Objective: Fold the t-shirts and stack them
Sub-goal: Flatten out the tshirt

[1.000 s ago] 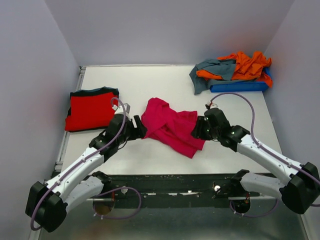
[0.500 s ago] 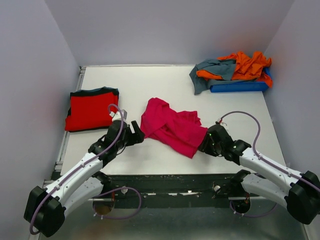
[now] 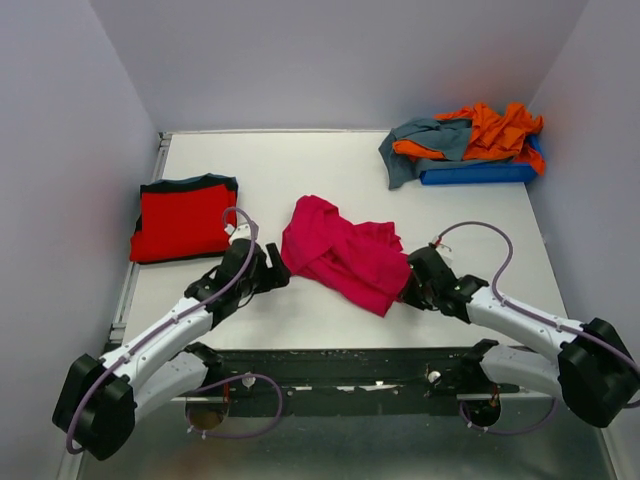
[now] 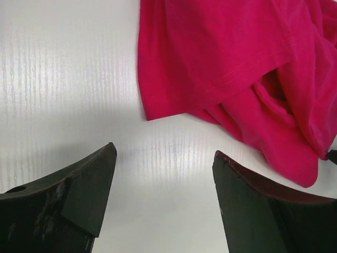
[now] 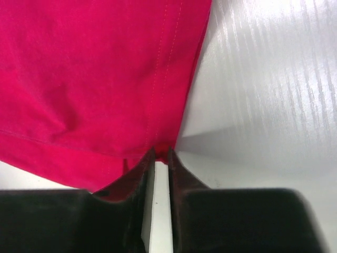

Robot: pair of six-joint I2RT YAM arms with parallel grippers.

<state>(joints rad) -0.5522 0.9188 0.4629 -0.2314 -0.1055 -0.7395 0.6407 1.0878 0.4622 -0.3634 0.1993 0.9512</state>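
Overhead, a white surface (image 3: 300, 170) sits between pale lilac walls (image 3: 330, 60), the magenta t-shirt (image 3: 340, 255) crumpled at its middle. Only the wrist views settle the grips: left end effector (image 4: 164, 153) spread beside the cloth, right end effector (image 5: 161, 154) pinching the shirt's hem.

A blue tray (image 3: 478, 174) sits at the white table's (image 3: 300, 170) far-right corner.

White table (image 3: 300, 160), plain lavender walls (image 3: 340, 60) on three sides, even light.
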